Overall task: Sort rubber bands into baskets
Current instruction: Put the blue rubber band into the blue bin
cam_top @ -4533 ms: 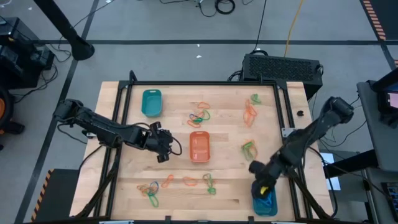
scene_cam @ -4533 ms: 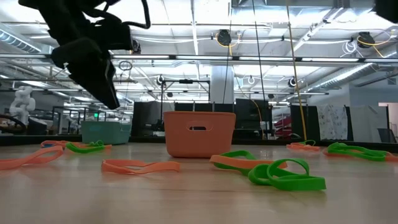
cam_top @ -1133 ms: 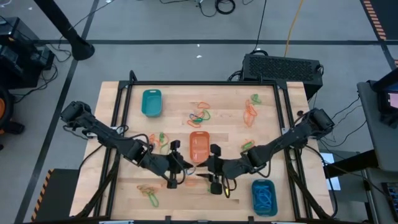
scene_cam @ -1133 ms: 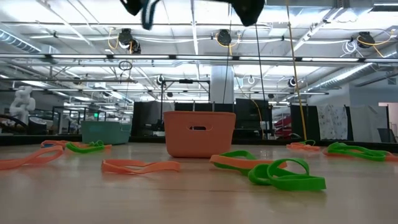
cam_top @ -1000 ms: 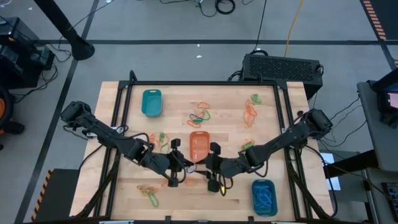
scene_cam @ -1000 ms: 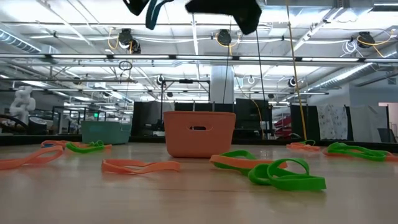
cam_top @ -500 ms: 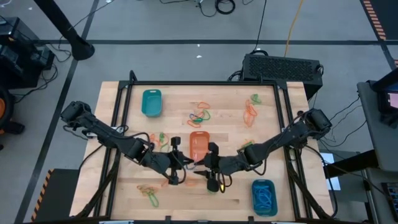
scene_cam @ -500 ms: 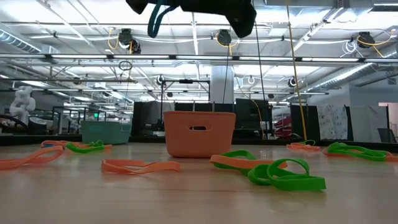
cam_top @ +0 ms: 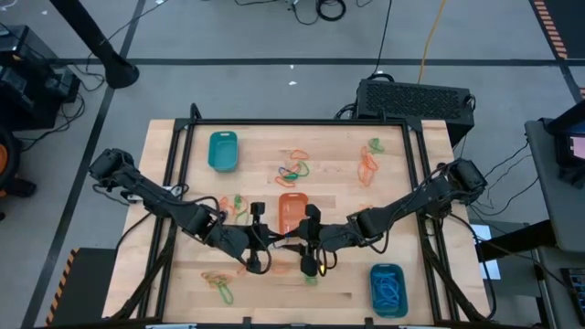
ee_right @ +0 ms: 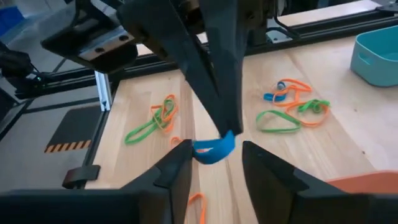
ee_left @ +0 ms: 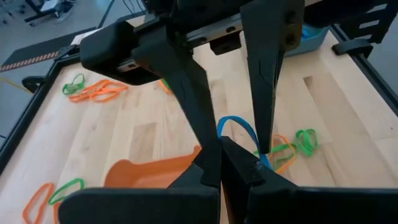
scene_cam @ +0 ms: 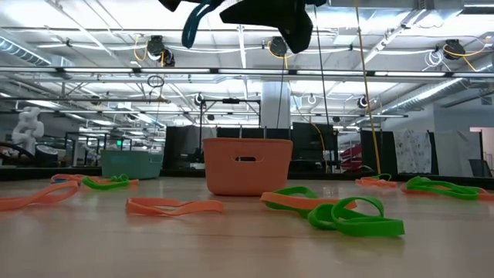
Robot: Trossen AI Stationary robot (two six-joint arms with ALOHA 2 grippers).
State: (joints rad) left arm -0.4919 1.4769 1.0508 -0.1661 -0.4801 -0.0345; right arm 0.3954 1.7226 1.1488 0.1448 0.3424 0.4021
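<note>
Rubber bands lie in small heaps all over your table (cam_top: pixel 393 183), and one blue band (ee_right: pixel 214 148) is up in the air between your two arms, near the front of the table. Your left gripper (ee_left: pixel 219 160) is shut tight on that blue band, so it hangs in a loop below the fingers. Your right gripper (ee_right: pixel 214 163) has its fingers apart, one on each side of the band, but it is not pinching it yet. It looks like a hand-over: the right arm is nearer the teal basket (cam_top: pixel 388 289) at the front right, where blue bands already sit.

Just behind the two grippers is the orange basket (cam_top: pixel 292 214). Another teal basket (cam_top: pixel 222 150) stands far back on the left. Orange and green bands (scene_cam: pixel 340 210) wait on the wood.
</note>
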